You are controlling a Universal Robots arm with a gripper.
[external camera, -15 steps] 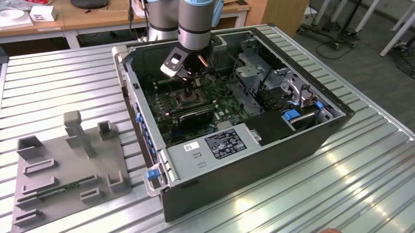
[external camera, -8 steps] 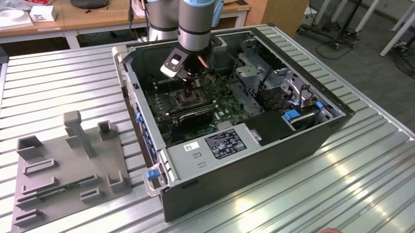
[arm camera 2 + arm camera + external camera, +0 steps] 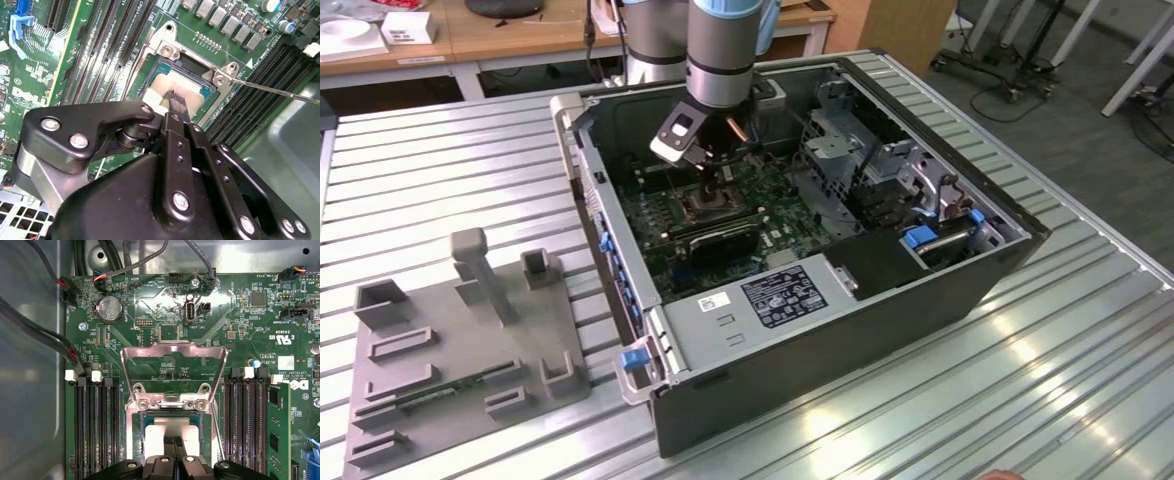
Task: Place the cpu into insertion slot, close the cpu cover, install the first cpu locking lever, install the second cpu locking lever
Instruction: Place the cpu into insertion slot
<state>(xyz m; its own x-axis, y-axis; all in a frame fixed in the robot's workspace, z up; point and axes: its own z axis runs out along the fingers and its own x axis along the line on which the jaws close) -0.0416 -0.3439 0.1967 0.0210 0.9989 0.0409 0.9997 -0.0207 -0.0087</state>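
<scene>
Gripper (image 3: 176,102) fingers pressed together, black and slim, tips at the cpu (image 3: 159,89); contact can't be confirmed. One cpu, flat pale tan square, lies inside the insertion slot (image 3: 132,440), whose rim is silvery. One cpu cover (image 3: 172,348), a thin metal frame, stands raised on two hinge screws (image 3: 143,404). Long black slots (image 3: 95,430) crowd both sides. The open computer case (image 3: 854,290) sits on a ribbed metal table (image 3: 1067,380).

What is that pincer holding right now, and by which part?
Nothing, it seems: the pincer is shut, its tip over the middle of the cpu, which lies flat in the insertion slot.
</scene>
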